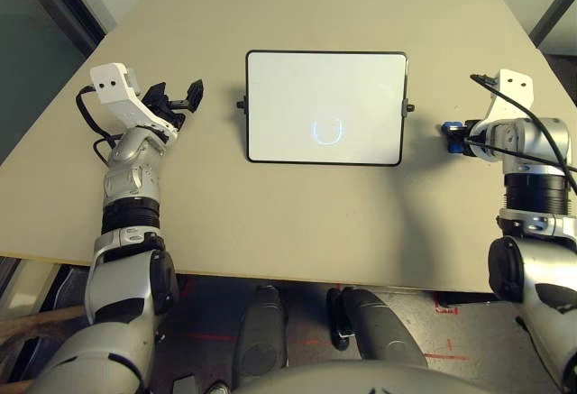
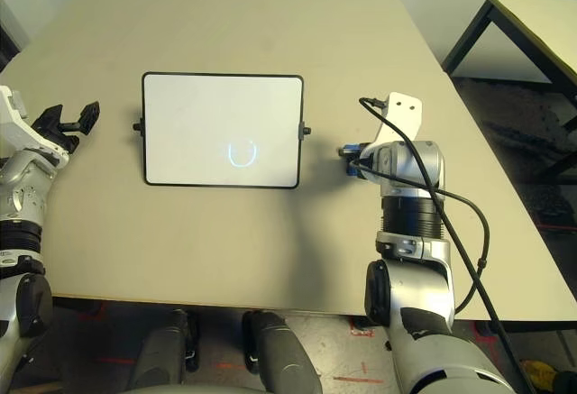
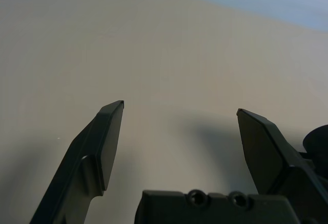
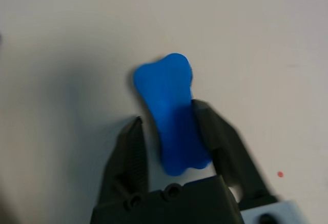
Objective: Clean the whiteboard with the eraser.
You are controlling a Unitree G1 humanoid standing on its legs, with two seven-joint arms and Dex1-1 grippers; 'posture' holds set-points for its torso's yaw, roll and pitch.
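On the beige desk we list: one whiteboard, propped up at a tilt at centre. Right of it, well apart, one blue eraser, lying between the fingers of our right claw, whose jaws stand apart, one finger touching it. Left claw, left of the board, wide open, holding nothing.

White whiteboard with black frame, bright blue eraser, beige table

No words, numbers, labels or brand names can be read anywhere. The whiteboard bears no mark, just the faint U-shaped reflection of a light.
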